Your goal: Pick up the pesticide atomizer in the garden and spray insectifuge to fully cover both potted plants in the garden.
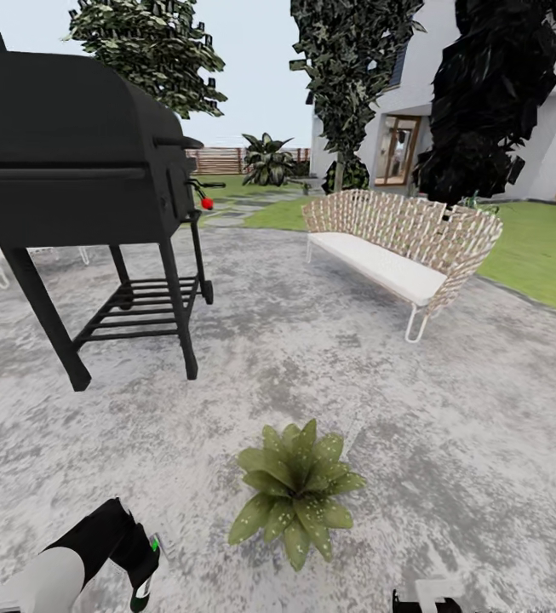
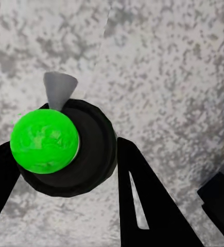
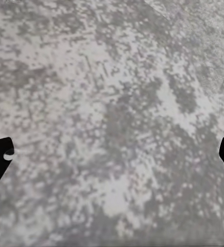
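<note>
One potted plant point(image 1: 296, 492), a low rosette of speckled green leaves, stands on the grey paved patio of the garden point(image 1: 329, 358), just ahead of me; its pot is hidden under the leaves. My left gripper point(image 1: 146, 566) hangs low to the plant's left, shut on the pesticide atomizer point(image 2: 65, 149). The atomizer has a black round body, a bright green ball top and a grey cone nozzle, and sits between the black fingers point(image 2: 142, 200). My right gripper point(image 3: 112, 154) is open above bare paving, its fingertips far apart with nothing between them.
A black barbecue grill on wheels point(image 1: 82, 162) stands ahead on the left. A woven sofa with a white cushion point(image 1: 397, 247) sits ahead on the right, with lawn point(image 1: 541, 247) beyond it. Trees, a wooden fence point(image 1: 218, 159) and a white house point(image 1: 499, 102) lie further back.
</note>
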Controlling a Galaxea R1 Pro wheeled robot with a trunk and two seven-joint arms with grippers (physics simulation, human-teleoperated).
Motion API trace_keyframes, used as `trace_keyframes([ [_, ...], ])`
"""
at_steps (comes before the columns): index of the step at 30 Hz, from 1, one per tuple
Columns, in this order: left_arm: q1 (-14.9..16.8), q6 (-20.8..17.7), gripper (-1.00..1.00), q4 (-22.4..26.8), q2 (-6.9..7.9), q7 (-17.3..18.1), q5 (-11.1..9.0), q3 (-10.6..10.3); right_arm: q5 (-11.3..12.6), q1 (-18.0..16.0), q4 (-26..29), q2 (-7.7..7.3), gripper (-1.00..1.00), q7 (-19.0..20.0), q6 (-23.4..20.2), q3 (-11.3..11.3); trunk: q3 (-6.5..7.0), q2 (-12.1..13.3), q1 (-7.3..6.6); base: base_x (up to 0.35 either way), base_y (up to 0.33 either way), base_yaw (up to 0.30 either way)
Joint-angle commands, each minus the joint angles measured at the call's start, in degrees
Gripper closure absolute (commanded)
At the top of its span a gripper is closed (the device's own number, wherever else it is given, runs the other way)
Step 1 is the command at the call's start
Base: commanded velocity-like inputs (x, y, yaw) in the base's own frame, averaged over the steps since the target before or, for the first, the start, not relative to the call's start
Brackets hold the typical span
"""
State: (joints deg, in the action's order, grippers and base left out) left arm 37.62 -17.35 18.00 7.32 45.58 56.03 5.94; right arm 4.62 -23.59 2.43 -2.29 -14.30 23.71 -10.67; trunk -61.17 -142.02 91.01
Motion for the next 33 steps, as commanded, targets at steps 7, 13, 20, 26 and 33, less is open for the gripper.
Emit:
trace_keyframes([
  [7, -0.02, -0.49, 1.00, 0.11, -0.11, 0.30, 0.13, 0.50, 0.48, -0.05, -0.06, 0.03, -1.00, -0.15, 0.20, -0.50, -0.20, -0.02, 0.00, 0.193, 0.303, -0.282],
  [13, -0.03, -0.41, 1.00, 0.10, -0.20, 0.30, 0.21, 0.40, 0.48, -0.05, -0.06, 0.09, -1.00, -0.18, 0.20, -0.50, -0.21, -0.02, 0.00, 0.088, 0.119, -0.288],
  [20, -0.03, -0.42, 1.00, 0.19, -0.20, 0.30, 0.22, 0.35, 0.48, -0.04, -0.06, 0.09, -1.00, -0.17, 0.20, -0.50, -0.21, -0.02, 0.00, 0.001, 0.001, -0.292],
  [26, -0.02, -0.52, 1.00, 0.26, -0.14, 0.35, 0.22, 0.40, 0.48, -0.05, -0.06, 0.09, -1.00, -0.12, 0.20, -0.50, -0.21, -0.02, 0.00, 0.000, 0.036, -0.293],
  [33, -0.02, -0.58, 1.00, 0.36, -0.11, 0.60, 0.19, 0.39, 0.48, -0.05, -0.06, 0.09, -1.00, -0.12, 0.20, -0.50, -0.21, -0.02, 0.00, 0.000, 0.290, -0.299],
])
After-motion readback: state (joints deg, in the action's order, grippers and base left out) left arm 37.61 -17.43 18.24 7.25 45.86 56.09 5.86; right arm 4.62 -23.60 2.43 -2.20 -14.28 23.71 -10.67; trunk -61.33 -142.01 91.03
